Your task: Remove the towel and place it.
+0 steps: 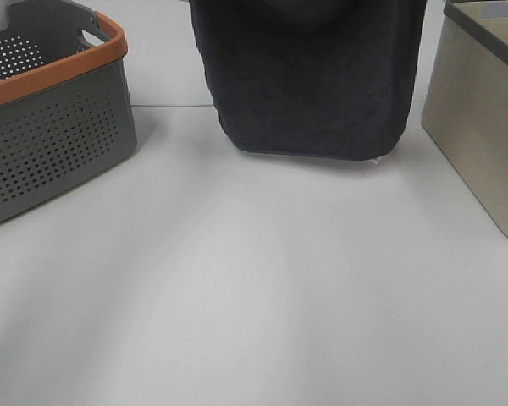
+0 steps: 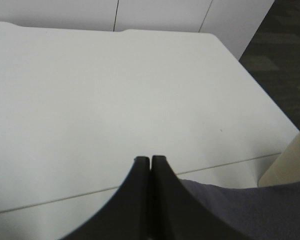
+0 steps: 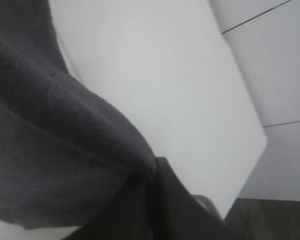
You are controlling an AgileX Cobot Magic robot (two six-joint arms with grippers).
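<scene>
White desk fills the high view, with a grey perforated basket, orange-rimmed, at the left edge and a beige bin at the right. Between them, at the back, the towel hangs spread from above the frame, its lower hem close over the desk and a small white tag at one bottom corner.

From the left wrist, the left hand has its fingers pressed together. Towel cloth shows just beside one finger, but whether any is pinched cannot be told.

From the right wrist, the right hand is clamped on the towel's edge.
</scene>
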